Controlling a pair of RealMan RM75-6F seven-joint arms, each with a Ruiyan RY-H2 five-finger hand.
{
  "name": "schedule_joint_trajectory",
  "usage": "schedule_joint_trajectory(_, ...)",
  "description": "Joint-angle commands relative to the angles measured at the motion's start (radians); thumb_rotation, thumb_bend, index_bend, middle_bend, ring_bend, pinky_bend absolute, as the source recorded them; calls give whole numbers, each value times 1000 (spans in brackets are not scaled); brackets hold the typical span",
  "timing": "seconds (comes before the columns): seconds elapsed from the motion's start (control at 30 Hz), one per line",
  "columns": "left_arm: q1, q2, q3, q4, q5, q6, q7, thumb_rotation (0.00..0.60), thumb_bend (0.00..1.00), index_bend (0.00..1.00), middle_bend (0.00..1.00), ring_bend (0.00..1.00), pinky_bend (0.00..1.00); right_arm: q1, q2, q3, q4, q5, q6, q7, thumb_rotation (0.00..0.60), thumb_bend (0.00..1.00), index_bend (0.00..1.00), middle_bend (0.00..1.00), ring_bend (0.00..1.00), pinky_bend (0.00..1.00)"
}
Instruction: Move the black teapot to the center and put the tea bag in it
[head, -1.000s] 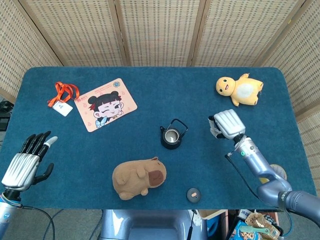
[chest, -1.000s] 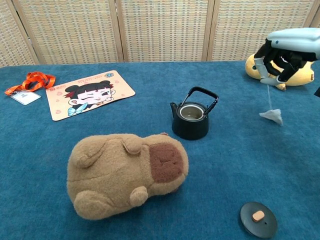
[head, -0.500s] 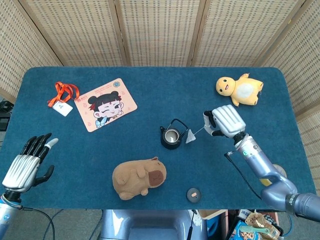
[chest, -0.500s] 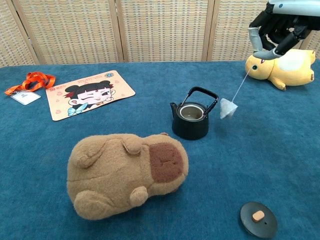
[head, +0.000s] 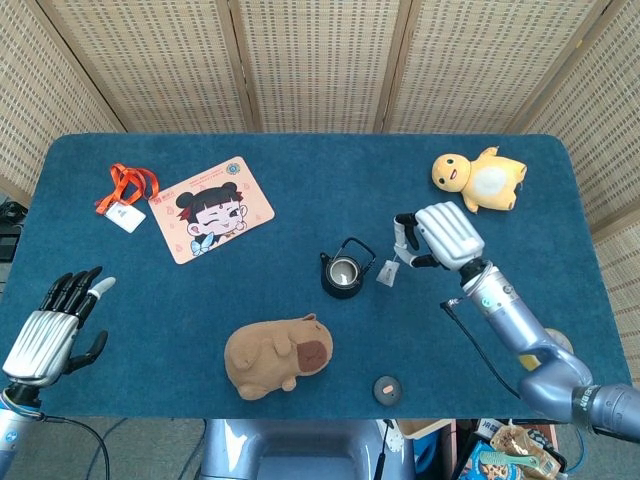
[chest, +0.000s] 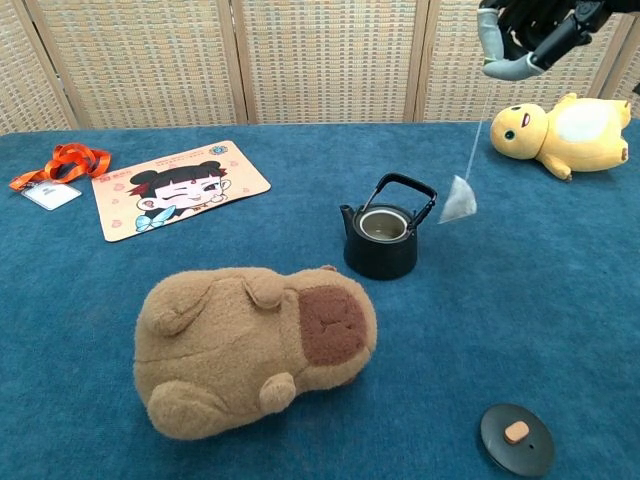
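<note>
Head view. Teapot (head: 344, 271), black, lid off, stands upright near the middle of the blue table (head: 300, 170); judged already centred. Right hand (head: 437, 236) hovers just right of the teapot, fingers curled, pinching a string from which the tea bag (head: 387, 273) hangs just beside the teapot's right side, not yet over the opening. Left hand (head: 52, 324) hovers at the near left edge of the table, fingers spread, holding nothing. Brown plush animal (head: 277, 355) lies in front of the teapot. Teapot lid (head: 387, 389) lies on the table near the front edge, well apart from the teapot. Yellow plush duck (head: 479, 180) lies at the far right. Cartoon mat (head: 211, 208) and orange lanyard (head: 127, 190) lie at the far left.

Chest view. Right hand (chest: 530, 35) shows at the top edge only, its grip on the string in view. Tea bag (chest: 459, 201) hangs clear of the table, level with the teapot's (chest: 381, 240) handle, to its right. Opening shows empty.

Progress: moving judged done; bag remains to be brought over the opening and lowered in.
</note>
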Motion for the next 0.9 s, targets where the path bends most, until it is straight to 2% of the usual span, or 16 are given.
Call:
schedule_joint_trajectory(0.03, -1, -1, 0, 1, -1, -2, -1, 600, 475, 100, 0, 0, 0, 9, 4, 7, -10, 7, -5, -2, 600, 714, 691, 818, 813, 911)
schedule_joint_trajectory(0.57, 4, -14, 4, 29, -17, -8, -22, 600, 475, 100, 0, 0, 0, 95, -7, 41, -42, 72, -72, -53, 600, 714, 692, 818, 813, 910)
schedule_joint_trajectory(0.9, 5, -21, 7, 49, -18, -14, -37, 600, 475, 100, 0, 0, 0, 127, -32, 30, -31, 104, -95, -83, 600, 714, 692, 817, 813, 911)
